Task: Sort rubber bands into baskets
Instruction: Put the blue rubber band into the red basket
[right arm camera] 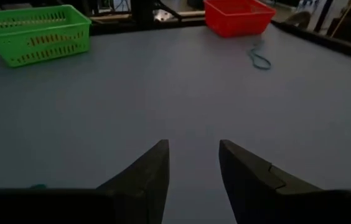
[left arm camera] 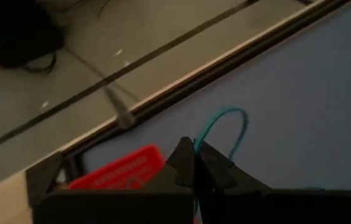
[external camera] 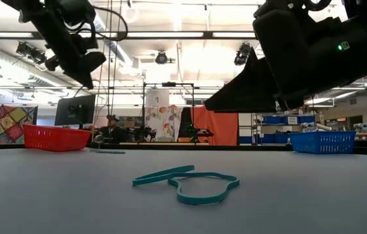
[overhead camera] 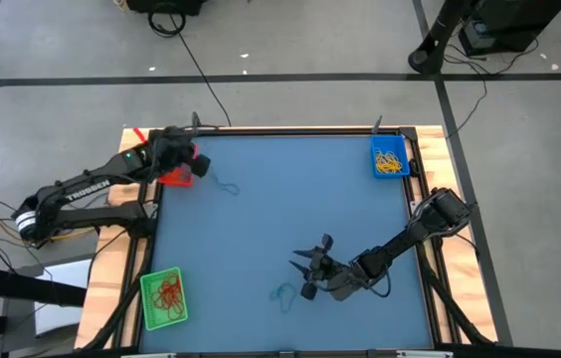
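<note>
Table (overhead camera: 261,229) centre open – baskets (overhead camera: 164,298) at corners, teal bands (overhead camera: 282,292) nr right gripper (overhead camera: 310,270).

- Grey concrete floor (overhead camera: 290,40) beyond the table, crossed by dark tape lines (overhead camera: 261,77).
- Black cable (overhead camera: 196,70) trails over the floor toward the table's far edge; more dark equipment and cords at the far right corner (overhead camera: 479,30).
- Table has a matte blue top (overhead camera: 280,219) in a light wooden frame (overhead camera: 111,259).
- Ceiling hung with long strip lights (external camera: 170,36), bright, and small dark fixtures (external camera: 162,58).
- Far side of the room: dark monitor screen (external camera: 75,109), patchwork quilt of many colours (external camera: 11,121), orange panel (external camera: 219,127), floral cloth (external camera: 165,122).
- A seated person (external camera: 112,130) in the distance.
</note>
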`<state>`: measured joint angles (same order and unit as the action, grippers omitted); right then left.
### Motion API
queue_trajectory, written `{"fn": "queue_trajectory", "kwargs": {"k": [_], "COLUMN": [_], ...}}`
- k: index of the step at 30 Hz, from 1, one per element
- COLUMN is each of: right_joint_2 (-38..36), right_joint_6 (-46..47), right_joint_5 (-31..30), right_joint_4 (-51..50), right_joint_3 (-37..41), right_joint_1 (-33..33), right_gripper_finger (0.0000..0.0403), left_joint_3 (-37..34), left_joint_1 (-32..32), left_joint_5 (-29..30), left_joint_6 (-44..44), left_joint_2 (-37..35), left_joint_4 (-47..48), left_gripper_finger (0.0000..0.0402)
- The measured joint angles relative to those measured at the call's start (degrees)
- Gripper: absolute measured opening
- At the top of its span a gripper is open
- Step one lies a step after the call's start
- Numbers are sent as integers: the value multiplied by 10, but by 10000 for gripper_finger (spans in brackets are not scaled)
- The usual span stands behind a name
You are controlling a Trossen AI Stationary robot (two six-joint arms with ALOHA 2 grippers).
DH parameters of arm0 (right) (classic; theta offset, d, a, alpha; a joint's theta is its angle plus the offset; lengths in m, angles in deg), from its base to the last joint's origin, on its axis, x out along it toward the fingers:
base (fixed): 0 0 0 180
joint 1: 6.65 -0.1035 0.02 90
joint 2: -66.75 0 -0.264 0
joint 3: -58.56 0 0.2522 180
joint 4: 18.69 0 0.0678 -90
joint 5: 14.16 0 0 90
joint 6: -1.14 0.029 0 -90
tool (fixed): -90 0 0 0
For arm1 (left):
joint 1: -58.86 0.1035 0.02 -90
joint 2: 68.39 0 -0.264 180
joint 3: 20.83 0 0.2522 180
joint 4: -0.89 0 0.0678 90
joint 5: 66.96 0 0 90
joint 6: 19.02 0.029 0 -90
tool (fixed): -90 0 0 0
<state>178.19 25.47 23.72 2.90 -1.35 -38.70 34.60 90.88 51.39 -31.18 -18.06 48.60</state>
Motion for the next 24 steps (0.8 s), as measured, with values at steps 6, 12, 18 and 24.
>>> {"fn": "queue_trajectory", "kwargs": {"k": [6,12,18,24], "right_joint_2": [0,0,0,0], "right_joint_6": [13,44,91,95], "right_joint_5": [24,32,44,44], "right_joint_4": [-10,-32,-57,-58], "right_joint_3": [0,0,0,0], "right_joint_1": [0,3,2,2], "right_gripper_finger": [151,151,151,151], "left_joint_3": [0,0,0,0], "left_joint_1": [19,31,85,140], "left_joint_5": [-147,-72,-48,-41], "left_joint_6": [-12,1,0,-5], "left_joint_2": [-8,-20,-16,-14], "left_joint_4": [-6,3,51,82], "left_gripper_finger": [6,3,2,2]}}
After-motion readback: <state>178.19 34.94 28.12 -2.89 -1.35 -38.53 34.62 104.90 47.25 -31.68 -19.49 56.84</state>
